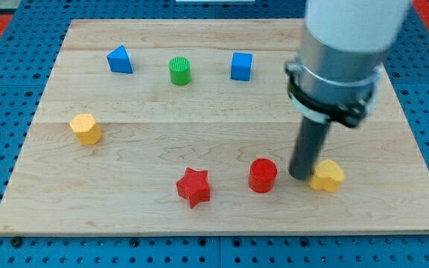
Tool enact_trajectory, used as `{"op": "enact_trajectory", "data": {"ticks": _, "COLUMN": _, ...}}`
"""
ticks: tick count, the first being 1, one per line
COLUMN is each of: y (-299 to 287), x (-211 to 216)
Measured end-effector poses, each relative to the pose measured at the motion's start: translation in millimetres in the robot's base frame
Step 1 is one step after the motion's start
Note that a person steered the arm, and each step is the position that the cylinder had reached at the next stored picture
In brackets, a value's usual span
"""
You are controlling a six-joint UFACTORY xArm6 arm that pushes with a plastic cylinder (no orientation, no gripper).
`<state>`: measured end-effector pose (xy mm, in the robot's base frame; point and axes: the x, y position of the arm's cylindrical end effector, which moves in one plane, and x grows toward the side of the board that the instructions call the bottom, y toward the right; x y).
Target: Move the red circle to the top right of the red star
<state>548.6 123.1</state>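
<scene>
The red circle (263,175) stands on the wooden board (140,216) near the view's bottom, right of centre. The red star (194,187) lies to its left and slightly lower, a small gap apart. My tip (301,176) rests on the board just right of the red circle, between it and a yellow heart-shaped block (327,176). The tip is close to the yellow block's left edge; I cannot tell if they touch.
A blue triangle (119,59), a green cylinder (179,71) and a blue cube (241,66) stand along the view's top. A yellow hexagon (86,129) sits at the view's left. The arm's grey body (337,71) covers the board's upper right.
</scene>
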Motion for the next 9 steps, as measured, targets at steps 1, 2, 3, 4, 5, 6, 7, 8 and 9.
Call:
{"op": "enact_trajectory", "data": {"ticks": 1, "y": 9.5, "x": 13.0}}
{"op": "enact_trajectory", "data": {"ticks": 2, "y": -26.2, "x": 15.7}}
{"op": "enact_trajectory", "data": {"ticks": 3, "y": -55.2, "x": 2.4}}
{"op": "enact_trajectory", "data": {"ticks": 4, "y": -55.5, "x": -70.5}}
{"op": "enact_trajectory", "data": {"ticks": 5, "y": -42.3, "x": -84.5}}
{"op": "enact_trajectory", "data": {"ticks": 6, "y": 5.1, "x": -63.8}}
{"op": "enact_trajectory", "data": {"ticks": 7, "y": -29.5, "x": -8.0}}
{"op": "enact_trajectory", "data": {"ticks": 8, "y": -73.9, "x": 5.4}}
{"op": "enact_trajectory", "data": {"ticks": 9, "y": -82.6, "x": -25.3}}
